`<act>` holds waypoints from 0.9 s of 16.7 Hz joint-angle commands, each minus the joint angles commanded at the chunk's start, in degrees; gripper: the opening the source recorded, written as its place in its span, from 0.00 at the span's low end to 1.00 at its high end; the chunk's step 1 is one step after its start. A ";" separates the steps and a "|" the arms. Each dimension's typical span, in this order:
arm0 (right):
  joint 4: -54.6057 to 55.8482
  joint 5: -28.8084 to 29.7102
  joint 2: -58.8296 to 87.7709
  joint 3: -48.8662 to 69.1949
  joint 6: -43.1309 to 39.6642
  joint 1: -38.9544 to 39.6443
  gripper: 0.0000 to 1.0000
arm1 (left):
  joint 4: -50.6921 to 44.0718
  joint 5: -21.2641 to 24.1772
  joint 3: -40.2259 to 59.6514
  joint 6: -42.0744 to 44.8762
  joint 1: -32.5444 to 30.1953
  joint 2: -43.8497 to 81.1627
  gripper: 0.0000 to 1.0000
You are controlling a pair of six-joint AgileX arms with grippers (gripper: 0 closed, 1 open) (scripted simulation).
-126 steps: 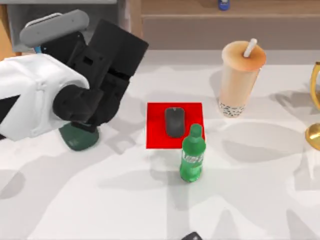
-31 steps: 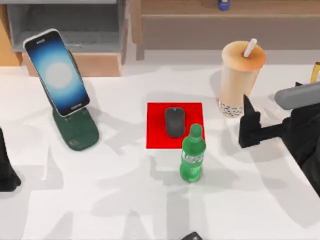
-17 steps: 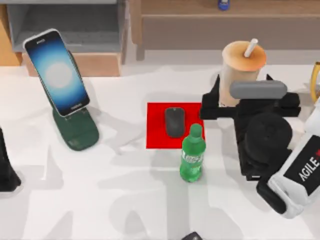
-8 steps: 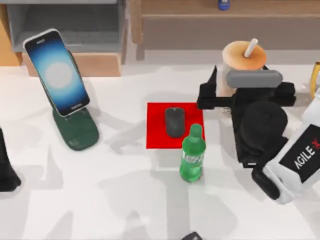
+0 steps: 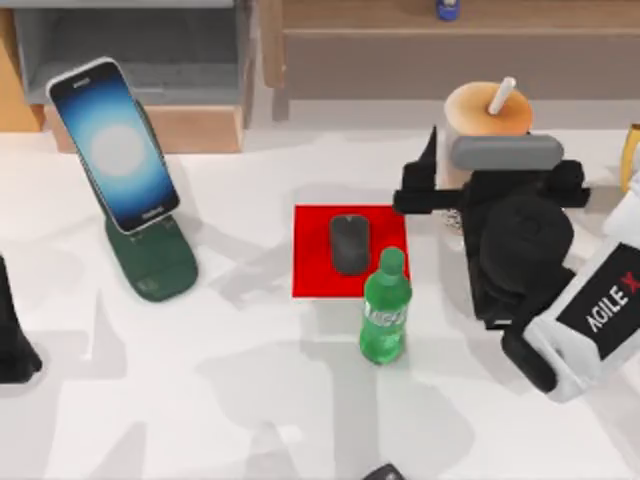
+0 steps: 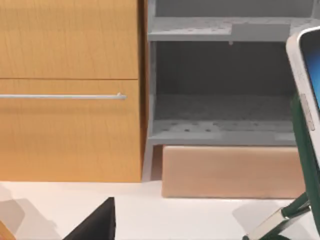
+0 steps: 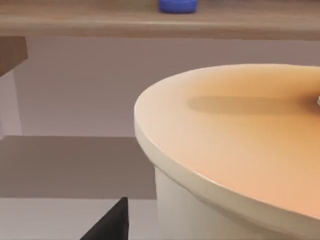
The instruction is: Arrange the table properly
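On the white table (image 5: 200, 400), a tall milk-tea cup (image 5: 478, 108) with a straw stands at the back right. My right gripper (image 5: 492, 160) straddles it, open; in the right wrist view one black fingertip (image 7: 111, 221) sits apart from the cup wall (image 7: 200, 220). A phone (image 5: 115, 145) leans on a green stand (image 5: 152, 262) at the left. A black mouse (image 5: 349, 244) lies on a red mat (image 5: 312, 250), and a green bottle (image 5: 385, 310) stands at the mat's front right corner. My left gripper (image 5: 10, 335) is parked open at the left edge.
A light-wood shelf unit (image 5: 150, 50) with grey compartments runs along the back, with a small blue item (image 5: 447, 10) on it. A gold object (image 5: 630, 155) shows at the right edge. A small dark object (image 5: 385, 472) lies at the front edge.
My left arm left the phone stand and drew back to the left edge, the phone now on the stand. My right arm swung in from the right and set its fingers around the cup.
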 joint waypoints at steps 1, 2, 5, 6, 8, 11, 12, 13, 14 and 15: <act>0.00 0.00 0.00 0.00 0.00 0.00 0.70 | 0.00 0.00 0.00 0.00 0.00 0.00 1.00; 0.00 0.00 0.00 0.00 0.00 0.00 0.62 | 0.00 0.00 0.00 0.00 0.00 0.00 1.00; 0.00 0.00 0.00 0.00 0.00 0.00 0.40 | 0.00 0.00 0.00 0.00 0.00 0.00 1.00; 0.00 0.00 0.00 0.00 0.00 0.00 0.32 | 0.00 0.00 0.00 0.00 0.00 0.00 1.00; 0.00 0.00 0.00 0.00 0.00 0.00 0.17 | 0.00 0.00 0.00 0.00 0.00 0.00 1.00; 0.00 0.00 0.00 0.00 0.00 0.00 0.00 | 0.00 0.00 0.00 0.00 0.00 0.00 1.00; 0.00 0.00 0.00 0.00 0.00 0.00 0.00 | 0.00 0.00 0.00 0.00 0.00 0.00 1.00; 0.00 0.00 0.00 0.00 0.00 0.00 0.00 | 0.00 0.00 0.00 0.00 0.00 0.00 1.00; 0.00 0.00 0.00 0.00 0.00 0.00 0.00 | 0.00 0.00 0.00 0.00 0.00 0.00 1.00; 0.00 0.00 0.00 0.00 0.00 0.00 0.00 | 0.00 0.00 0.00 0.00 0.00 0.00 1.00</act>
